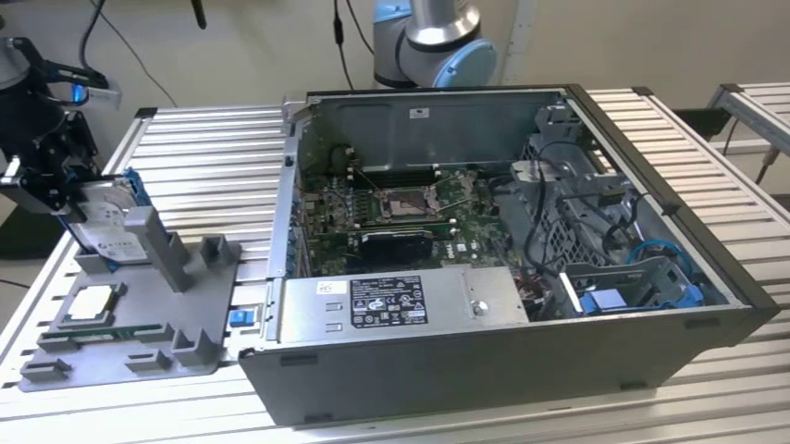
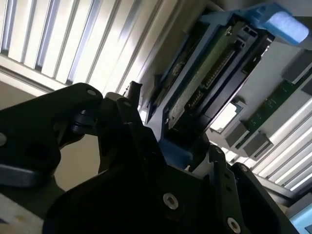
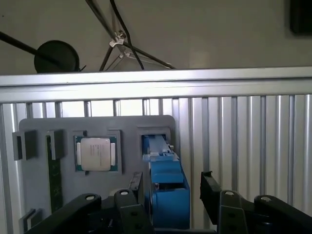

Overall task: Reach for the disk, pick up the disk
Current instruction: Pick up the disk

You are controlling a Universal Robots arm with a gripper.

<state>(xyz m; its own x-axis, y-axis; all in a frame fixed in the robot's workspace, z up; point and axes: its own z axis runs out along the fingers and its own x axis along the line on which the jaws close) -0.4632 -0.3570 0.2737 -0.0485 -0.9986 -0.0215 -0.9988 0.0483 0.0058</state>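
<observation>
The disk (image 1: 109, 225), a silver drive with a white label in a blue bracket, stands on edge in a slot at the far end of the grey tray (image 1: 185, 319), at the exterior view's left. My gripper (image 1: 55, 185) is right at its upper end. In the first wrist view the gripper (image 3: 173, 190) is open, one black finger on each side of the blue-framed disk (image 3: 165, 180); a gap shows at one finger (image 3: 209, 190). The second wrist view shows the disk (image 2: 209, 73) edge-on, running down between the fingers of the gripper (image 2: 173, 126).
The tray also holds a small square silver chip (image 3: 95, 153) and a green memory stick (image 3: 53, 180), among upright posts (image 1: 161, 245). An open computer case (image 1: 494, 370) fills the table's middle, close beside the tray. The ribbed metal table (image 1: 198, 157) runs beneath.
</observation>
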